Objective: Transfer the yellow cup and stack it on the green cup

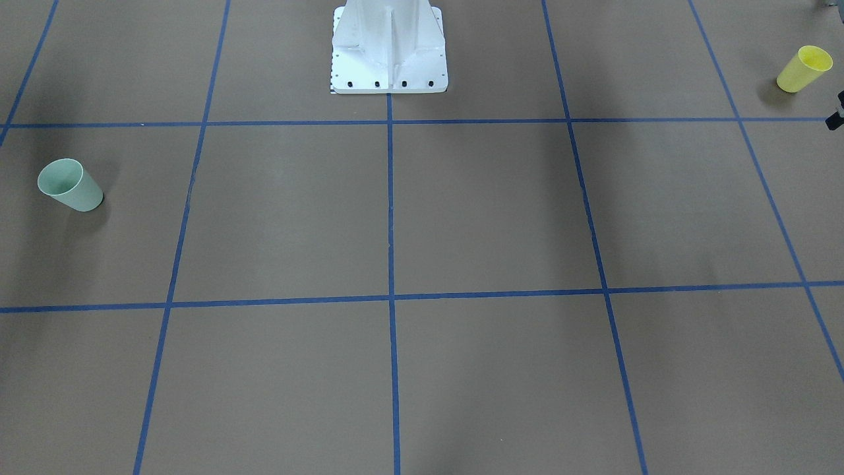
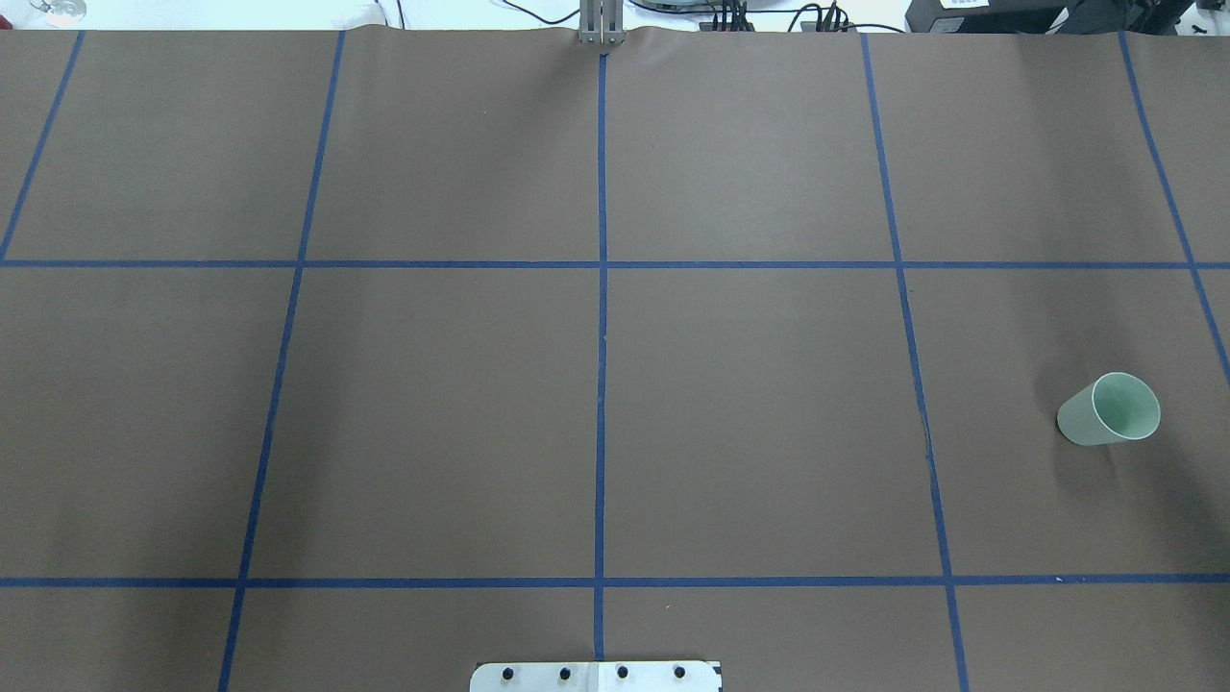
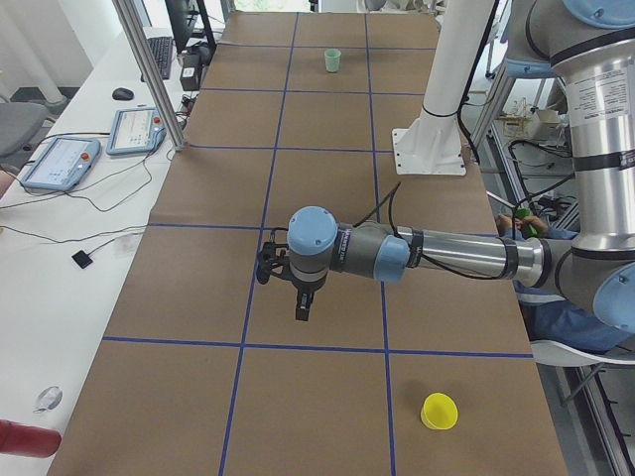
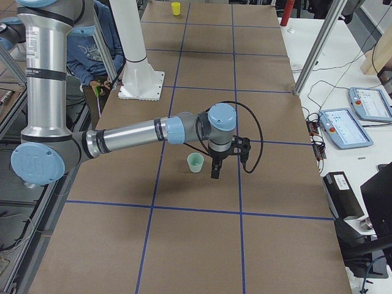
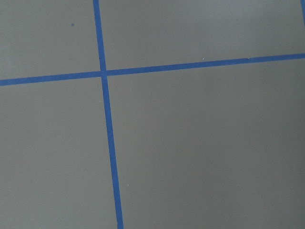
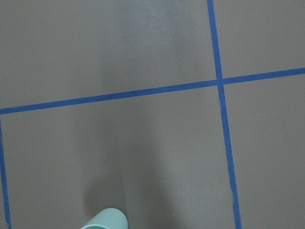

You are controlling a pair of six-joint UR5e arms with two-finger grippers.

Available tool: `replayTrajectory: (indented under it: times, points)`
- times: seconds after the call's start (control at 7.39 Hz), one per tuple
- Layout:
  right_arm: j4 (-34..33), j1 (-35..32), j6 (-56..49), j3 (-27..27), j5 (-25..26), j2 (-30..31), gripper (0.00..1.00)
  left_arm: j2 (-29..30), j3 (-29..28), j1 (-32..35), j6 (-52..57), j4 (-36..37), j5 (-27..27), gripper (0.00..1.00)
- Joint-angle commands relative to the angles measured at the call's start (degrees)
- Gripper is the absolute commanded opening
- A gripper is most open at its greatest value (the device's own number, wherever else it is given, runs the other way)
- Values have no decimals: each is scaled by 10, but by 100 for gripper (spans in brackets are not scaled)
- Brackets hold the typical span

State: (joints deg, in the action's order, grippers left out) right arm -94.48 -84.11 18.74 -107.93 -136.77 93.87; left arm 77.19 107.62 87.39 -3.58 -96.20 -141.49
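The yellow cup (image 1: 804, 68) stands upright near the table's end on my left; it also shows in the exterior left view (image 3: 439, 411) and, far off, in the exterior right view (image 4: 176, 8). It is out of the overhead view. The green cup (image 2: 1110, 410) stands upright near the opposite end (image 1: 69, 185) (image 4: 195, 162); its rim shows at the bottom of the right wrist view (image 6: 107, 220). My left gripper (image 3: 304, 309) hangs above the table, well apart from the yellow cup. My right gripper (image 4: 215, 173) hangs high above the table, apart from the green cup. I cannot tell whether either is open or shut.
The white robot pedestal (image 1: 389, 53) stands at mid-table on the robot's side. Blue tape lines (image 2: 602, 288) grid the brown surface. A side bench holds teach pendants (image 3: 60, 164) and cables behind metal posts (image 3: 149, 69). A seated person (image 4: 92, 49) is beside the robot.
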Motion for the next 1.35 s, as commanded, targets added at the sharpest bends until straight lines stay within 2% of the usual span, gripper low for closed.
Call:
replayTrajectory:
  times: [0.0, 0.14, 0.41, 0.54, 1.22]
  points:
    - [0, 0, 1, 0, 25, 0, 100, -5, 2, 1, 0, 0, 36, 100]
    - [0, 0, 0, 1, 47, 0, 100, -5, 3, 0, 0, 0, 75, 100]
    - [0, -1, 0, -4, 48, 4, 100, -13, 2, 1, 0, 0, 82, 100]
    - [0, -1, 0, -4, 49, 10, 100, -16, 4, 1, 0, 0, 103, 100]
    - [-1, 0, -3, -4, 51, 14, 100, -27, 10, -1, -1, -1, 97, 100]
